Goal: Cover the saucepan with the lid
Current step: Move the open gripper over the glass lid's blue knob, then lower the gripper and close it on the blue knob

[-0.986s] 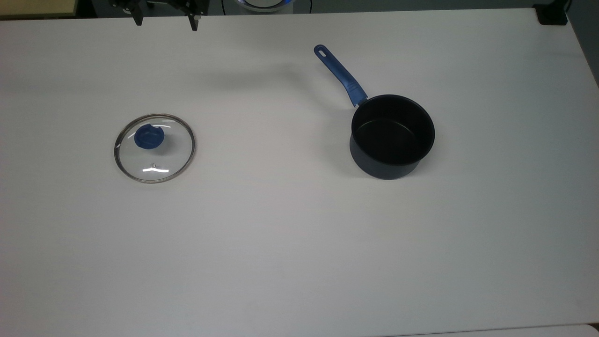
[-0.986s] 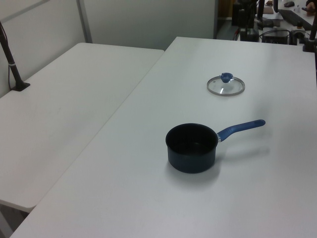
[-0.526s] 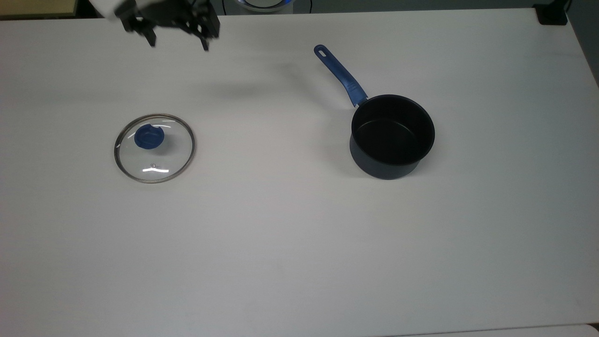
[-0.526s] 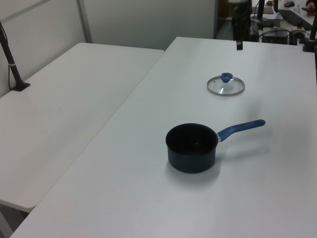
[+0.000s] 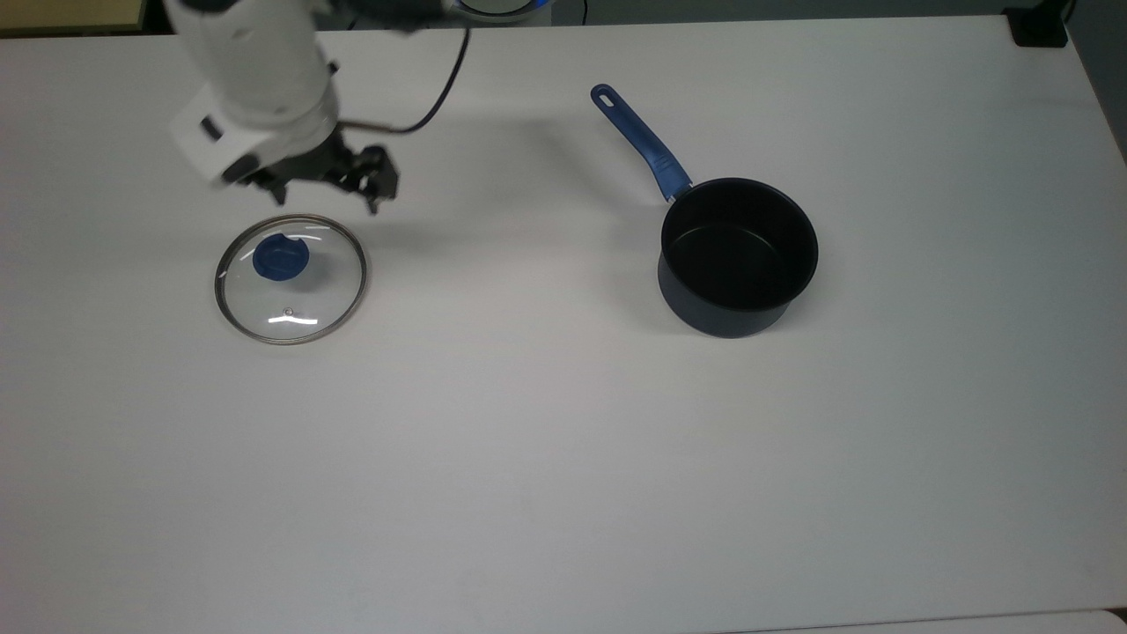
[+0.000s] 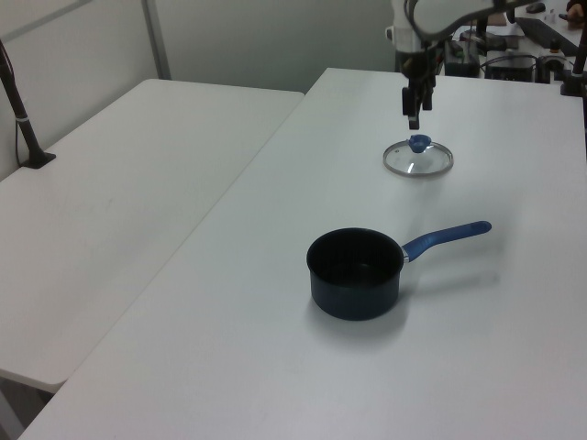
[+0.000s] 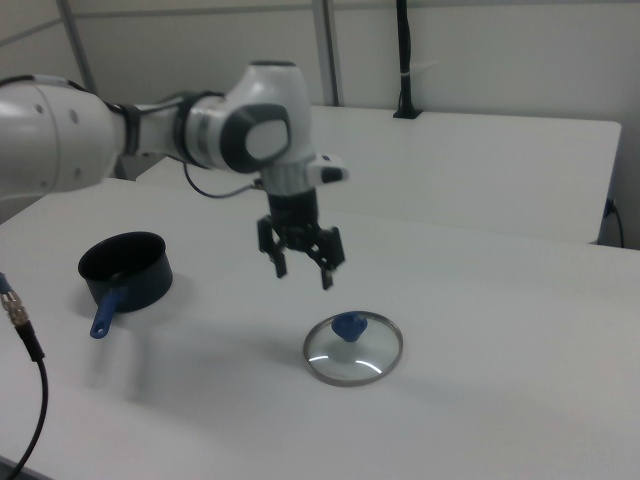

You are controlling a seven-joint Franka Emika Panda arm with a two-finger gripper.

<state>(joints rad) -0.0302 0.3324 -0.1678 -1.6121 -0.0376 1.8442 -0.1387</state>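
Note:
The lid (image 5: 304, 295), clear glass with a metal rim and a blue knob (image 5: 281, 260), lies flat on the white table at the top view's left. The saucepan (image 5: 738, 255) stands upright and empty at the top view's right, its blue handle (image 5: 641, 141) pointing up-left. My gripper (image 5: 324, 192) hangs open with nothing in it, above the table just past the lid's far rim. In the right view the gripper (image 7: 303, 274) hovers above and to the left of the lid (image 7: 350, 360), with the saucepan (image 7: 126, 270) far left. The left view has the gripper (image 6: 415, 112) over the lid (image 6: 424, 163), behind the saucepan (image 6: 356, 273).
The white table (image 5: 528, 458) spreads wide between lid and saucepan. A second white table (image 6: 119, 211) adjoins it at the left view's left. A black clamp (image 5: 1039, 28) sits at the top view's far right corner. A cable with a plug (image 7: 20, 320) hangs in the right view's foreground.
The arm has swung in from the table's far edge and come down toward the lid, open throughout. Lid and saucepan have not moved.

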